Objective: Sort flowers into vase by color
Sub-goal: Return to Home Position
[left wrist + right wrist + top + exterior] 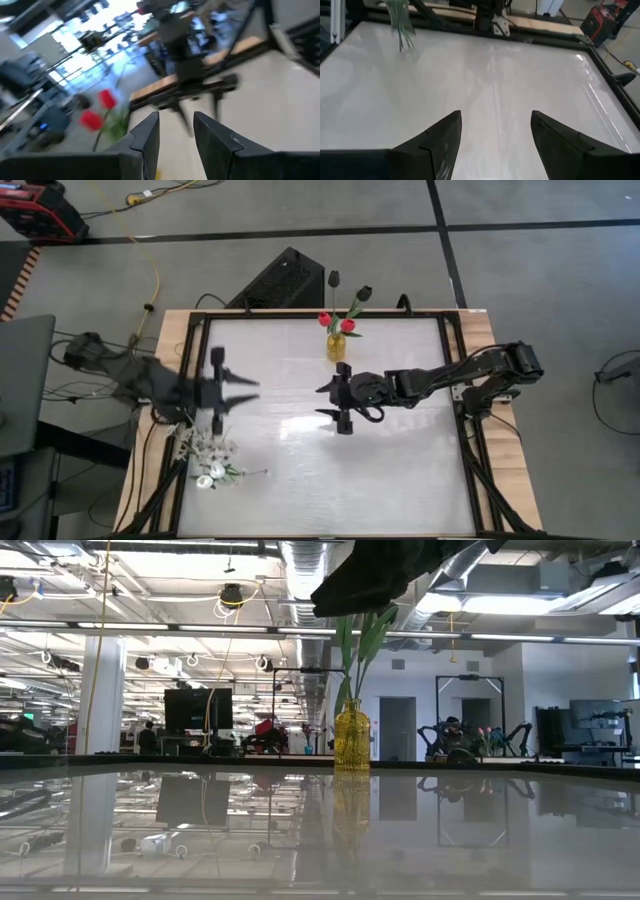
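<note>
The yellow vase stands at the table's far middle and also shows in the low view. Two red tulips and two black ones stand in it by their stems. A bunch of white flowers stands upright on the table's near left corner. My left gripper is blurred over the table's left part, raised and pointing right. Its fingers are apart in its wrist view, with nothing seen between them. My right gripper hovers open just near of the vase, pointing left, empty.
Bare white tabletop spreads over the middle and right. A black frame runs round the table. A dark box sits beyond the far edge. Blurred green stems show at the table's left; they stand upright.
</note>
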{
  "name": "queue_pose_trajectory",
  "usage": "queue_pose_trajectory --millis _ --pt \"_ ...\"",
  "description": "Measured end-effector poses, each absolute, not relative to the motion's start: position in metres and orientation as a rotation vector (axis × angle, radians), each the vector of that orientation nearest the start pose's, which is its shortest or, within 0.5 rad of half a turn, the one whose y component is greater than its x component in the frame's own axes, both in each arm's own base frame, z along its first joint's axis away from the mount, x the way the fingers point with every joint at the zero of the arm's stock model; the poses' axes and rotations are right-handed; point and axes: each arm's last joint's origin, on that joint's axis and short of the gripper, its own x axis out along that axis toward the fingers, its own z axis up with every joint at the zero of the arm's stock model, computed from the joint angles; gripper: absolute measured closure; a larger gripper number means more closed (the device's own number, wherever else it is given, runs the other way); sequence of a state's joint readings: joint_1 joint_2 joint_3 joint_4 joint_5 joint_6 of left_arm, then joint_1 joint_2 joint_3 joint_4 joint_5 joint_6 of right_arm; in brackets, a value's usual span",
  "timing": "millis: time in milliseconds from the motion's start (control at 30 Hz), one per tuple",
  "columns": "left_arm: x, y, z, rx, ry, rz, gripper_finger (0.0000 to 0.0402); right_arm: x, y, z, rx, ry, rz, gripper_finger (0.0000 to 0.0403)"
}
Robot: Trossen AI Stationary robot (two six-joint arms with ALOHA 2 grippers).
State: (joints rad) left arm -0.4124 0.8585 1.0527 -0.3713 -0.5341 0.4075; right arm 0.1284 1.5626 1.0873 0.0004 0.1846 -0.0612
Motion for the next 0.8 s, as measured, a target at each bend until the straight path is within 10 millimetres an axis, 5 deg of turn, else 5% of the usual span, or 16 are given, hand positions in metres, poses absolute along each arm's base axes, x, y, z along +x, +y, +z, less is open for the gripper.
queue_pose_trajectory --millis 400,800 --pt "0.122 -0.003 0.371 0.326 0.166 0.232 0.0292 0.341 0.026 0.252 -0.168 0.462 -0.067 0.0169" --pt "0.105 0.012 0.317 0.264 0.056 0.347 0.0292 0.285 0.009 0.256 -0.086 0.314 -0.125 0.0247"
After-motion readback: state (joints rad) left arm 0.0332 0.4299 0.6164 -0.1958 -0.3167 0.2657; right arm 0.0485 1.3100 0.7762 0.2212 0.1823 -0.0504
